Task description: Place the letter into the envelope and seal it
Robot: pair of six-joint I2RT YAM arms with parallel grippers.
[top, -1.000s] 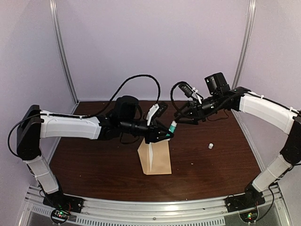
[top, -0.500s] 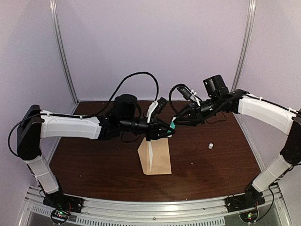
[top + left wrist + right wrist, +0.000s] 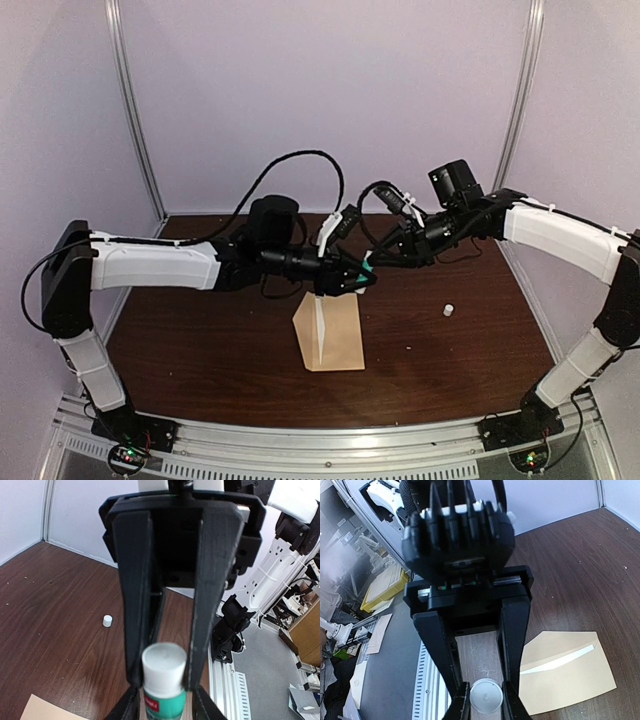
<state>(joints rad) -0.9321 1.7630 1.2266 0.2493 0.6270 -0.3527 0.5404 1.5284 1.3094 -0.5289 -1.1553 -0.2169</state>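
We see left gripper [image 3: 164,676] jaws flanking glue stick [image 3: 164,667], white end toward camera, green label beneath. Whether jaws press stick, we cannot tell. Right gripper [image 3: 166,709] dark tips flank stick's white end. Small white cap [image 3: 107,620] lies left of stick, well apart, on brown bench [image 3: 50,605]. Corner of tan envelope [image 3: 45,709] shows below-left of stick.

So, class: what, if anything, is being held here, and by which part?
The teal plastic glue stick, in mid-air. The right gripper pinches its white end; the left gripper flanks the teal body, seemingly without gripping.
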